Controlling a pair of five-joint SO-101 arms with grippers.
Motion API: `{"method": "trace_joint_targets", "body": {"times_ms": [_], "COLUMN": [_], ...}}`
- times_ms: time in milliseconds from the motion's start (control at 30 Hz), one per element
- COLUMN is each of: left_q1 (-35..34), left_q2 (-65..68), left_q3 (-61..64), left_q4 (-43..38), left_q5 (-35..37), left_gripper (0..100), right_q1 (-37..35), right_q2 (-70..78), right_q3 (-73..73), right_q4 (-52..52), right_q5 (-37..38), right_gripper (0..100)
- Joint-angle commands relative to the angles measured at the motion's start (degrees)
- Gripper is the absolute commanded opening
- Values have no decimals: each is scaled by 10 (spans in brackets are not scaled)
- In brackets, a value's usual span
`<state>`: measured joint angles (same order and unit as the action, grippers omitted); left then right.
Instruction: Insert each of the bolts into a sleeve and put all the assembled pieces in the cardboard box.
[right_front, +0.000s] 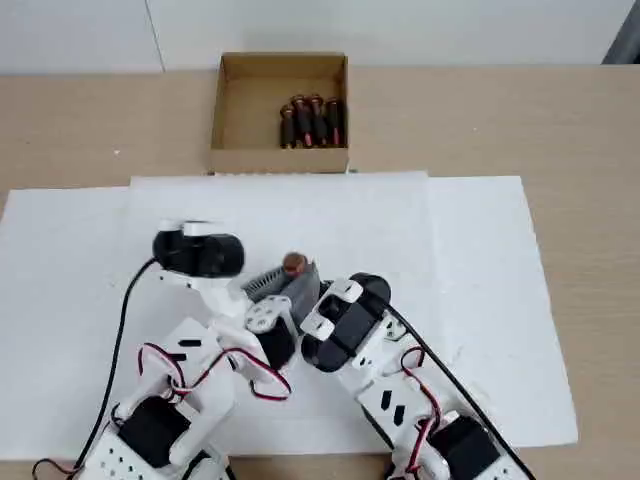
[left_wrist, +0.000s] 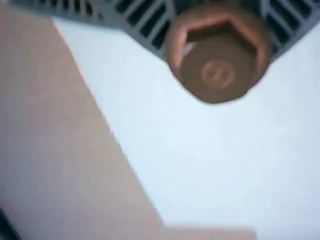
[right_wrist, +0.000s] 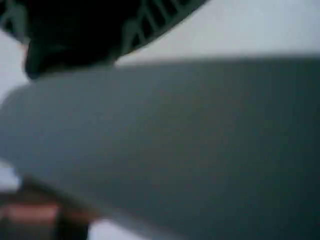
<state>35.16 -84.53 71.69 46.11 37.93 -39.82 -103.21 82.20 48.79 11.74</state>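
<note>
Fingers, left arm (right_front: 266, 283): clamped, by the look of it, on the bolt (right_front: 293, 263); in the left wrist view its copper hex head sits tight against a ribbed grey finger.
Fingers, right arm (right_front: 306, 288): close beside the same bolt on its other side; apart or together cannot be told.
Bolt, position: head up, between the two arms, above the white sheet (right_front: 470, 260), well apart from the cardboard box (right_front: 282, 160).
Sleeve: hidden by the arms; whether one sits on the shank cannot be told.
Step in hand: judged as mating bolt and sleeve, or just past it.
Next move: once seated, one arm lets go and the other carries the piece over the box's near wall and lowers it inside.
Assembled pieces (right_front: 311, 122): four, side by side in the box's right half; the left half offers room.
In the way: the near wall of the box; the second arm crowding the bolt.
Black cable (right_front: 125, 320): beside the left arm, off the path.
Tabletop (right_front: 580, 130): light wood.
</note>
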Motion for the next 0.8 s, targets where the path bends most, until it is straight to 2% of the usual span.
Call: {"method": "trace_joint_targets", "body": {"times_ms": [0,133,367,400,600,767], "left_q1": [42,51,49,48,47,43], "left_q2": [-4,-3,-4,-4,-4,-5], "left_q3": [0,0,19,24,43,39], "left_q4": [43,88,92,92,92,91], "left_q5": [-20,-30,-59,-68,-90,-122], "left_gripper": [6,6,9,19,225,231], "right_q1": [5,5,5,5,5,5], "right_q2": [-7,-7,-7,-7,-7,-7], "right_q3": [-33,-33,-30,-30,-29,-20], "right_q4": [-16,-16,-16,-16,-13,-14], "right_q5": [8,8,8,8,8,8], "right_gripper": [3,3,3,3,3,3]}}
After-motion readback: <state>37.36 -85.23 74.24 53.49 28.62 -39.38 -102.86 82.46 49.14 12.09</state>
